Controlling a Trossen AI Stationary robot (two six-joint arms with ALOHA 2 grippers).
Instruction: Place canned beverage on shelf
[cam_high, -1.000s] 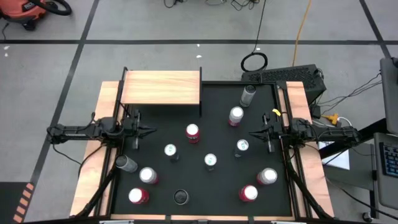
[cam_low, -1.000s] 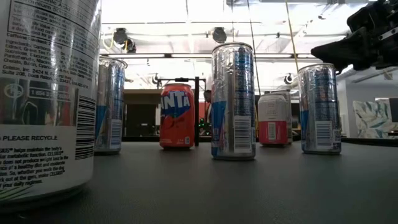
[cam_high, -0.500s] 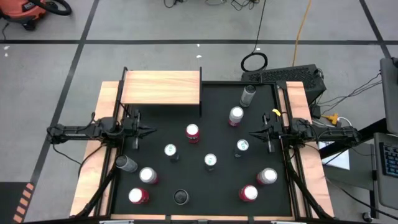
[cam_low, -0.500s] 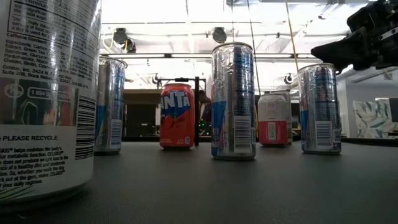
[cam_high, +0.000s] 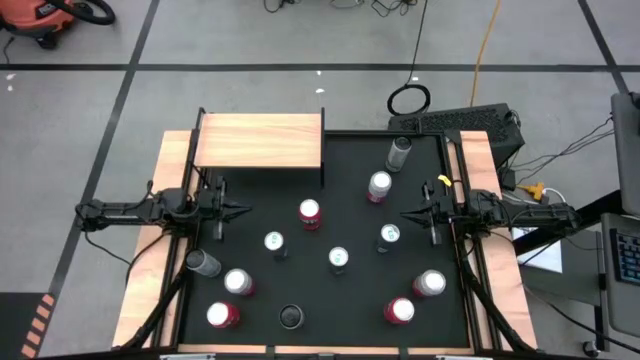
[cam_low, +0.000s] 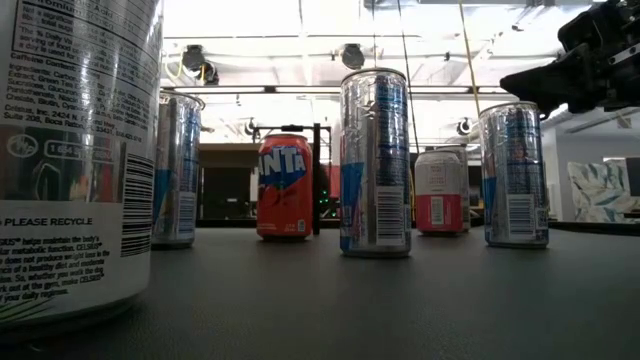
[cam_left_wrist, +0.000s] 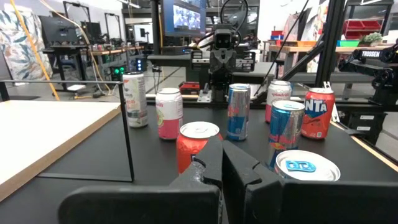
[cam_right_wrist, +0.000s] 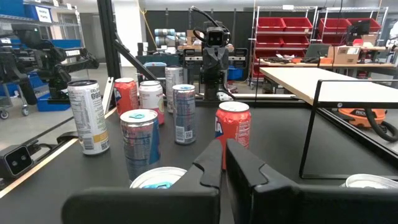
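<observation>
We kept our left gripper (cam_high: 243, 210) pinched shut and empty at the table's left edge. The red can (cam_high: 310, 213) stood upright just ahead of it, nearer than to our shut right gripper (cam_high: 405, 213). The shelf (cam_high: 260, 141) sat bare nearby.

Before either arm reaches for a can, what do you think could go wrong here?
The cans stand close together on the black mat, so reaching for the orange can might tip a neighbour such as the slim can. The shelf rests on thin black supports; a carried can could clip its edge. Both the left gripper and the right gripper are shut, so they must open first.
</observation>
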